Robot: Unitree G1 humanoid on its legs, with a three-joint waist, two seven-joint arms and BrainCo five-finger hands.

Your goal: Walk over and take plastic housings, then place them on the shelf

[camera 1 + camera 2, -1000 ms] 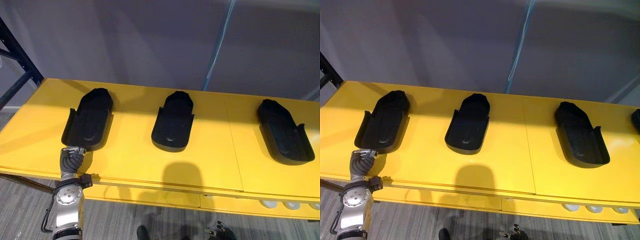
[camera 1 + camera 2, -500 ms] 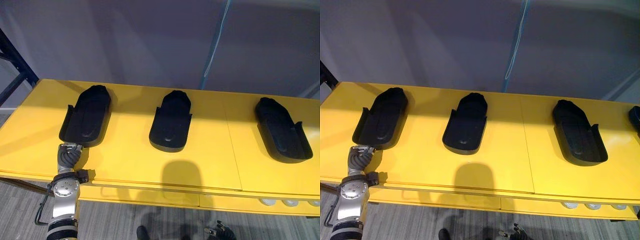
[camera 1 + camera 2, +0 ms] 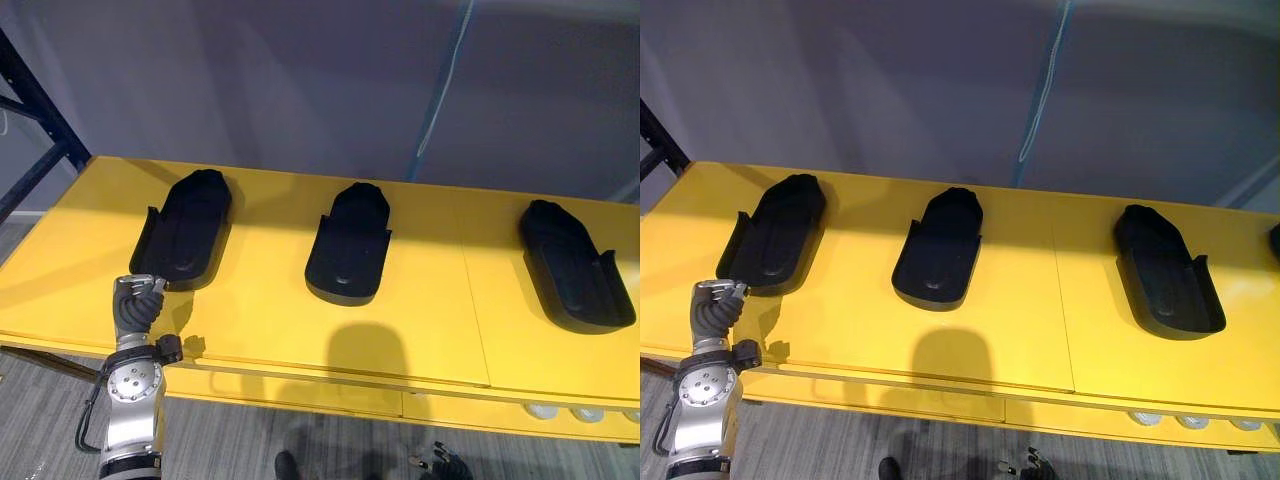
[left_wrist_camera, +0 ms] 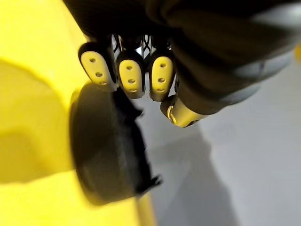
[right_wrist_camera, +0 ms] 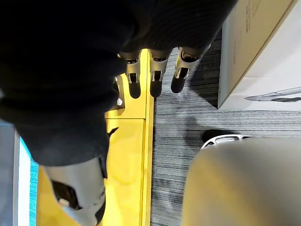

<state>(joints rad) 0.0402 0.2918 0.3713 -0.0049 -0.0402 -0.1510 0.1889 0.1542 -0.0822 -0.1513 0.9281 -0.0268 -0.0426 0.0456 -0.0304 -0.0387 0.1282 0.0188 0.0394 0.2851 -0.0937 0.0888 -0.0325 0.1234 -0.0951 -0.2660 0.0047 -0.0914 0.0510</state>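
Three black plastic housings lie in a row on the yellow table (image 3: pixel 260 310): a left one (image 3: pixel 185 232), a middle one (image 3: pixel 348 245) and a right one (image 3: pixel 570 265). My left hand (image 3: pixel 136 305) is over the table's front edge, just short of the left housing's near end, its fingers (image 4: pixel 129 77) curled and holding nothing. In the left wrist view that housing (image 4: pixel 106 146) lies just past the fingertips. My right hand (image 5: pixel 155 75) hangs beside the table's edge above the floor, its fingers straight and bare.
A dark shelf upright (image 3: pixel 30 110) rises at the far left behind the table. A grey wall backs the table. A further housing (image 3: pixel 1275 240) peeks in at the right edge. A pale box (image 5: pixel 263 47) stands on the grey floor near my right hand.
The whole picture has shifted a little, so the camera moved. My left hand has risen slightly and stays just short of the left housing. The left housing has shifted slightly back; the other housings have not moved.
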